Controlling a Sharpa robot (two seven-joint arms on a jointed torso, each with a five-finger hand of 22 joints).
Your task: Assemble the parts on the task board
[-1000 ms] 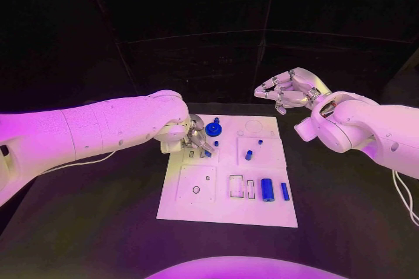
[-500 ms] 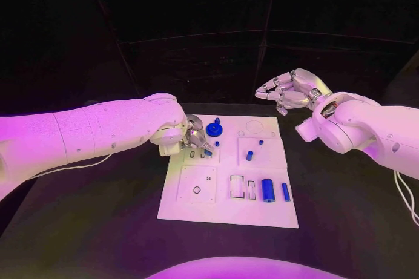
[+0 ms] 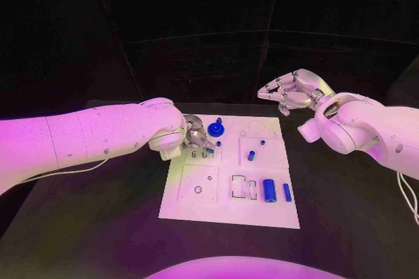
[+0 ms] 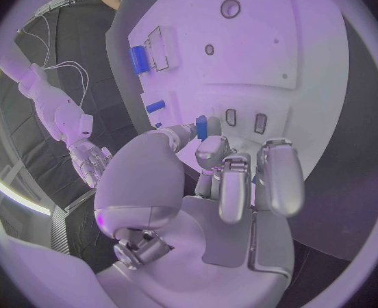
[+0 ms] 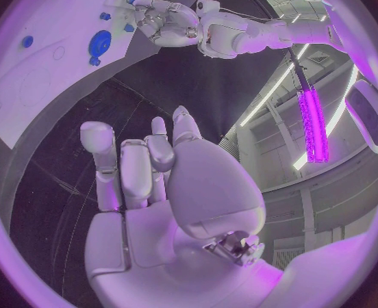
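— Where is the task board [image 3: 229, 207]?

— In the middle of the black table [image 3: 349, 212], with bare table along its near, left and right edges. Blue parts [image 3: 269, 190] lie near its right edge; a blue disc [image 3: 215, 131] sits at the far end.

— The left hand [image 3: 195, 140]?

— Low over the board's far-left corner, fingers [image 4: 233, 185] curled together by a small blue piece [image 4: 201, 126]. It pinches it.

— The right hand [image 3: 290, 91]?

— Raised beyond the far-right corner, well apart, fingers loosely curled, holding nothing.
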